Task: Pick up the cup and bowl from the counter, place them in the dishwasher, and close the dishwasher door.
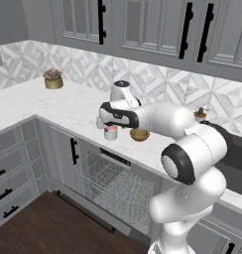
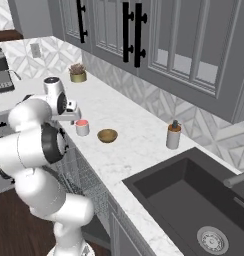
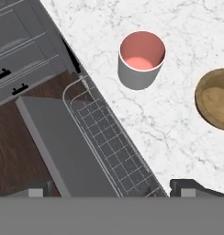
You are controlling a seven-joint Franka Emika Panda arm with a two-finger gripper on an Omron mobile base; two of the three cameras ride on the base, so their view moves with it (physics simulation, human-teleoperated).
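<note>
The cup (image 3: 141, 59), white with a pink inside, stands upright on the marble counter (image 3: 178, 137) near its front edge. To its right lies the brown bowl (image 3: 215, 103), a short gap away. My gripper (image 3: 114, 190) hangs open above the counter edge, short of the cup, with nothing between its fingers. From the left base the gripper (image 1: 101, 124) sits just left of and above the cup (image 1: 110, 133), with the bowl (image 1: 139, 134) beyond. Below, the dishwasher door (image 3: 58, 147) lies dropped open and the wire rack (image 3: 109, 142) is pulled out.
A gold plant pot (image 1: 53, 79) stands far left on the counter. A soap dispenser (image 2: 173, 135) stands by the dark sink (image 2: 194, 200). Grey drawers (image 1: 9, 163) flank the dishwasher rack (image 1: 110, 181). Upper cabinets (image 2: 129, 35) hang above the counter.
</note>
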